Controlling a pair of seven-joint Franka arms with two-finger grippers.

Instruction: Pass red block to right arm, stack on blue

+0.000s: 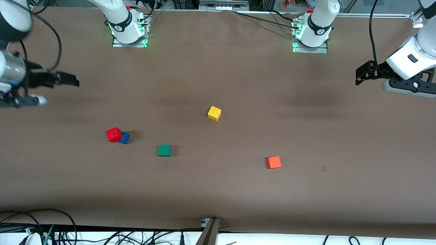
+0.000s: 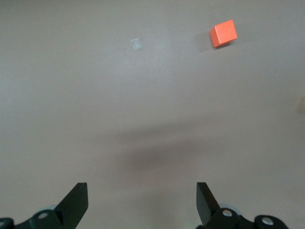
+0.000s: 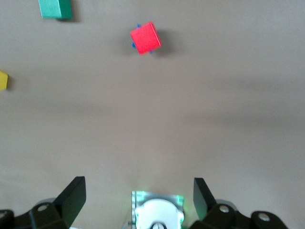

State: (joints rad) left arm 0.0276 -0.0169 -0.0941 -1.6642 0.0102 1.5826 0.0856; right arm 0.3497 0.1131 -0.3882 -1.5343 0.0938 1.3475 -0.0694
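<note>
Toward the right arm's end of the table (image 1: pixel 218 190), the red block (image 1: pixel 114 134) sits on top of the blue cube (image 1: pixel 125 137). It is a small, pure-red cube with crisp edges, turned a little askew on its support, so that one side and corner of the blue one show from under it in the front view. In the right wrist view only thin blue slivers (image 3: pixel 138 26) peek out around the red block (image 3: pixel 145 38).

On the front view's clock face, taking the yellow cube (image 1: pixel 214 113) as the centre, the stack lies at about eight o'clock, the green cube (image 1: pixel 164 150) at about eight o'clock and nearer the front camera, and the orange cube (image 1: pixel 274 162) at about four o'clock, toward the left arm's end.

The right gripper (image 1: pixel 69 80) hangs in the air over bare table at the right arm's end, released, its jaws spread wide and holding nothing. The red block lies well apart from it, at roughly five o'clock from its fingertips in the front view.

The left gripper (image 1: pixel 361 75) hovers over the left arm's end of the table, also spread open and empty, well apart from the stack. Its wrist view shows the orange cube (image 2: pixel 223 33) on the table ahead of its black fingers (image 2: pixel 76 202).
</note>
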